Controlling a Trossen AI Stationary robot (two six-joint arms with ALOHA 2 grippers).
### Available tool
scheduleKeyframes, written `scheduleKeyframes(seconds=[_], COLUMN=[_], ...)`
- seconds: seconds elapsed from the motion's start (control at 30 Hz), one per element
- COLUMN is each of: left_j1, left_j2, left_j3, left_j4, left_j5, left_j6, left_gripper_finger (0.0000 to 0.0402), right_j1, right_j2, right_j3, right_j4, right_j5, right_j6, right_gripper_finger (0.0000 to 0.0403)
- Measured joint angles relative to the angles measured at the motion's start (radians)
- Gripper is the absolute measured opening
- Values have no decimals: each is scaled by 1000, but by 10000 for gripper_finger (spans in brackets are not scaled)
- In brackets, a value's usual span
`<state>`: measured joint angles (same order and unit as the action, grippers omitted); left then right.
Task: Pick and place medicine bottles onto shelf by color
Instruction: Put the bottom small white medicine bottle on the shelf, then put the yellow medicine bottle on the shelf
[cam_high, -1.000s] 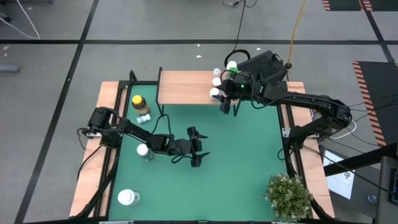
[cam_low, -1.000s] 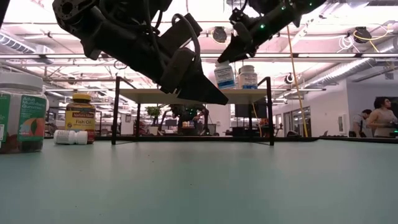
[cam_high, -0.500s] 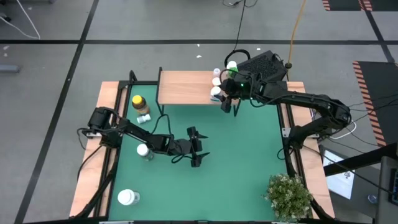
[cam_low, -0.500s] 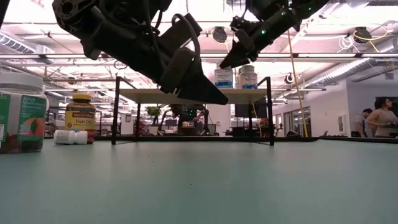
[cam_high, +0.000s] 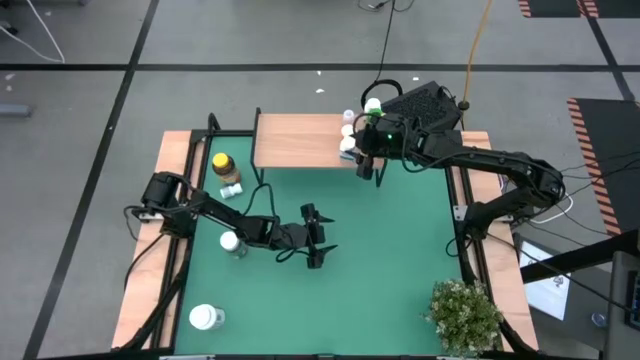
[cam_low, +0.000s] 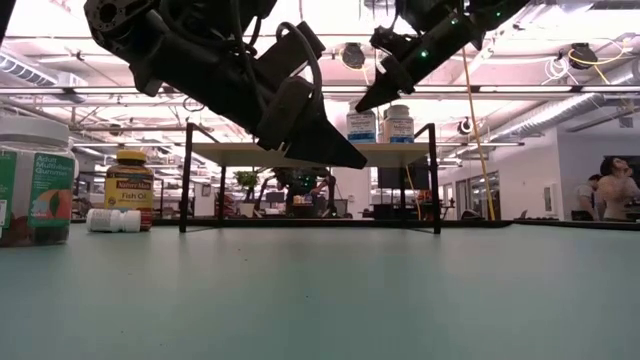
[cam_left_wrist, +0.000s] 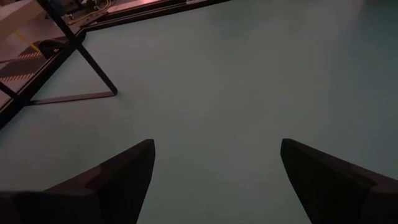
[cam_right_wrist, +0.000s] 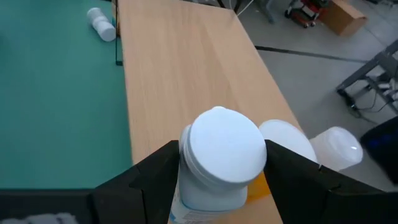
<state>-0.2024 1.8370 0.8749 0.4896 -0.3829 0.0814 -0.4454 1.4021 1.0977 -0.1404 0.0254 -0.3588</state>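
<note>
Bottles first: a big white-capped one (cam_high: 204, 317) sits at seven o'clock on the green mat, another white one (cam_high: 231, 243) just behind the left arm. Left gripper (cam_high: 318, 237) hovers mid-table, fingers spread, holding nothing. Out at eleven o'clock, the amber bottle (cam_high: 223, 165) stands beside the shelf (cam_high: 298, 141). Right gripper (cam_right_wrist: 217, 171) straddles a white-capped bottle (cam_right_wrist: 224, 149) standing at the shelf's one-o'clock end, jaws loosened.

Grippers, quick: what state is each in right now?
Left gripper: open, empty, above the green mat.
Right gripper: open around a white bottle standing on the shelf, released.
</note>
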Motion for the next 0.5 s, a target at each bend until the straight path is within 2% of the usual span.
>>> scheduleKeyframes(seconds=[0.5], left_j1=[0], left_j2=[0], left_j3=[0], left_j4=[0], left_j5=[0], left_j6=[-3], left_gripper_finger=[349], right_j1=[28], right_j2=[-37], right_j3=[2], right_j4=[0], right_j5=[-1], right_j6=[-32], right_gripper_finger=[228])
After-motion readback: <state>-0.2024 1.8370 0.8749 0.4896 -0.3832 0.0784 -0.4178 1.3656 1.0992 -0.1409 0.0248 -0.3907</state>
